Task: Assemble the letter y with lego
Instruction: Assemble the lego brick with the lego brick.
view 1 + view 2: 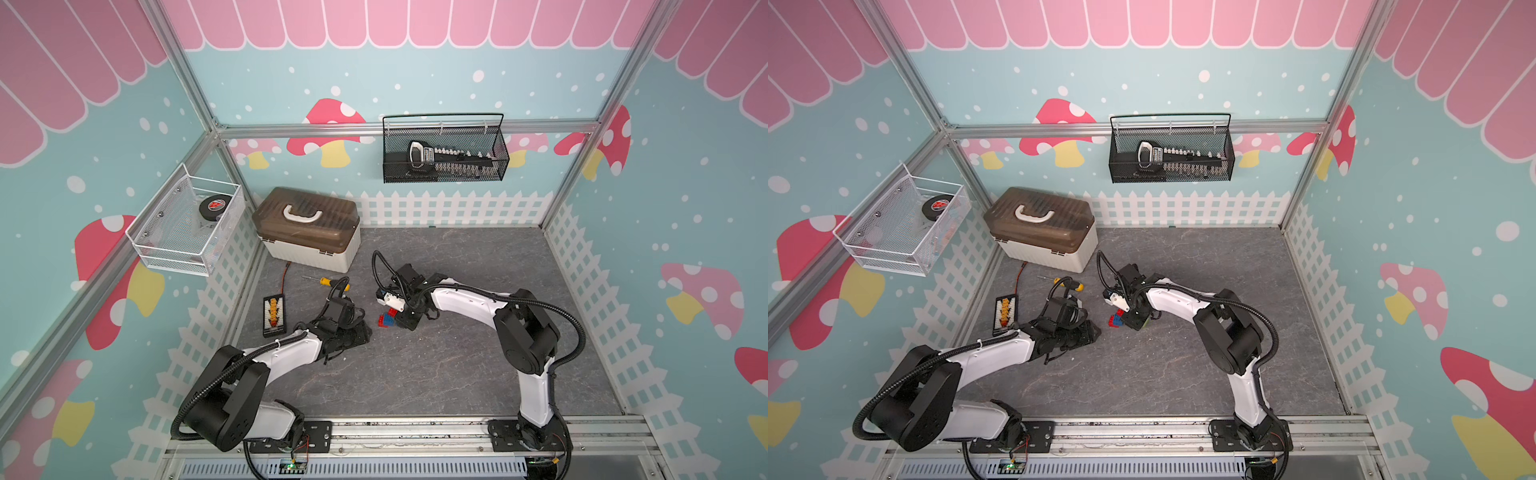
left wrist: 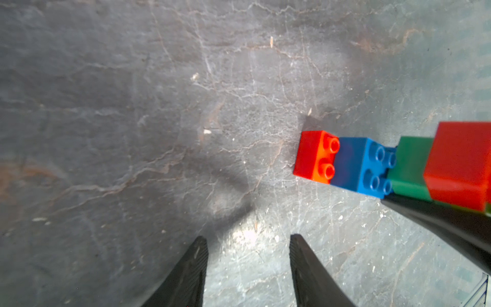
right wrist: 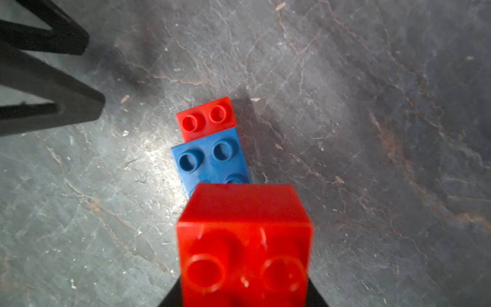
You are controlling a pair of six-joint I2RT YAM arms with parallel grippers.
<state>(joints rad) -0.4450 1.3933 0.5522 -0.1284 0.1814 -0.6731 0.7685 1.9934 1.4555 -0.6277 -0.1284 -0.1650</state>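
The letter y is a small joined row of lego low over the grey table, between the two arms. In the left wrist view it runs from a red foot brick through a blue brick and a dark green brick to a larger red brick. My right gripper is shut on that larger red brick, which hides its jaws. My left gripper stands open just left of the row, with only bare table between its fingers.
A brown-lidded toolbox stands at the back left. In front of it lie a yellow-handled screwdriver and a black strip with yellow-orange connectors. A white wire basket and a black mesh basket hang on the walls.
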